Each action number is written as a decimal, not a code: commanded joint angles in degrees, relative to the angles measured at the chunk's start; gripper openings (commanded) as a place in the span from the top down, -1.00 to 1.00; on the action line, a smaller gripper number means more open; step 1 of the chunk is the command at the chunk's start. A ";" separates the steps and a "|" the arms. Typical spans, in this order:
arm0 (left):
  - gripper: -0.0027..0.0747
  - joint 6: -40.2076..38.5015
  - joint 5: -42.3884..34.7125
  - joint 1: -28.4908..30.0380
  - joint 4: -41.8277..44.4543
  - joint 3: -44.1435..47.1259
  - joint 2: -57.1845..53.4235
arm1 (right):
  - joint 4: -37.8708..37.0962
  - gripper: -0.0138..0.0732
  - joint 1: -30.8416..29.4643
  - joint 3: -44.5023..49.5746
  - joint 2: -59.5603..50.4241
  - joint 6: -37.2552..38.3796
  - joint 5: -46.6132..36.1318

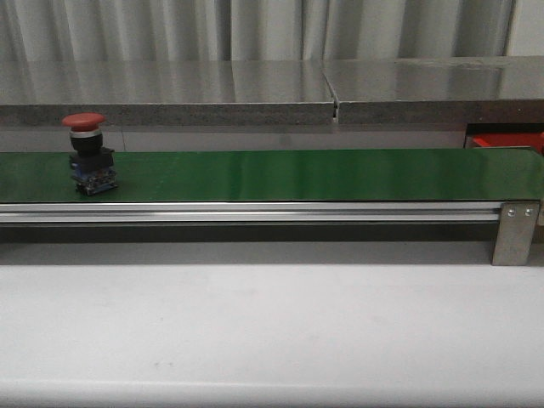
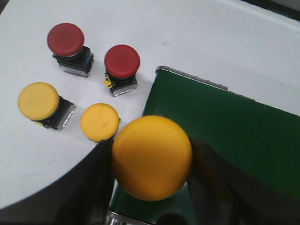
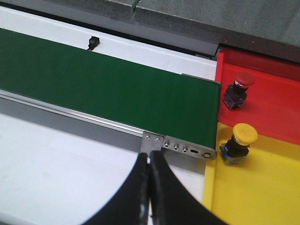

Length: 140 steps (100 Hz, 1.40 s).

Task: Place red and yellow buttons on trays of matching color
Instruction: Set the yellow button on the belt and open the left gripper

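The left gripper (image 2: 152, 161) clamps a yellow button (image 2: 152, 157) with a smooth domed cap, above the green belt (image 2: 225, 136). The right gripper (image 3: 150, 187) is closed on nothing. No writing is legible.

Lab/industrial test cell.
Green conveyor belt (image 1: 297, 174) with aluminium rail (image 1: 255, 212) on white surface (image 1: 272, 331); grey curtain (image 1: 255, 30) behind.

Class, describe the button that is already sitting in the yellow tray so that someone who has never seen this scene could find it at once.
Start at the green conveyor belt and follow it to the end, where a red tray and a yellow tray sit side by side. In the yellow tray, close to the belt's end, stands a yellow-capped button. The nearby red-capped button stands in the red tray instead.
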 commanded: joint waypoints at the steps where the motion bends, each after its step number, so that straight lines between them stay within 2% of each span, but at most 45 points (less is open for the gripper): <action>1: 0.22 0.06 -2.79 -0.79 -1.20 -0.89 -2.23 | 0.68 0.85 -0.05 -1.48 0.05 -0.18 -4.32; 53: 0.22 0.06 -4.85 -1.78 -1.61 4.10 -1.54 | 0.68 0.85 -0.05 -1.48 0.05 -0.18 -4.32; 96: 0.18 0.06 -3.40 -1.78 -2.69 4.11 -1.54 | 0.68 0.85 -0.05 -1.48 0.05 -0.18 -4.32; 103: 0.08 0.06 -3.49 -1.78 -2.69 4.11 -1.54 | 0.68 0.85 -0.05 -1.48 0.05 -0.18 -4.32; 120: -0.43 0.06 -3.49 -1.78 -2.69 4.11 -1.54 | 0.68 0.85 -0.05 -1.48 0.05 -0.18 -4.32; 127: -0.51 0.06 -3.38 -1.78 -2.81 4.11 -1.54 | 0.68 0.85 -0.05 -1.48 0.05 -0.18 -4.32; 140: -0.51 0.18 -3.38 -1.78 -3.80 4.00 -1.79 | 0.68 0.85 -0.05 -1.48 0.05 -0.18 -4.32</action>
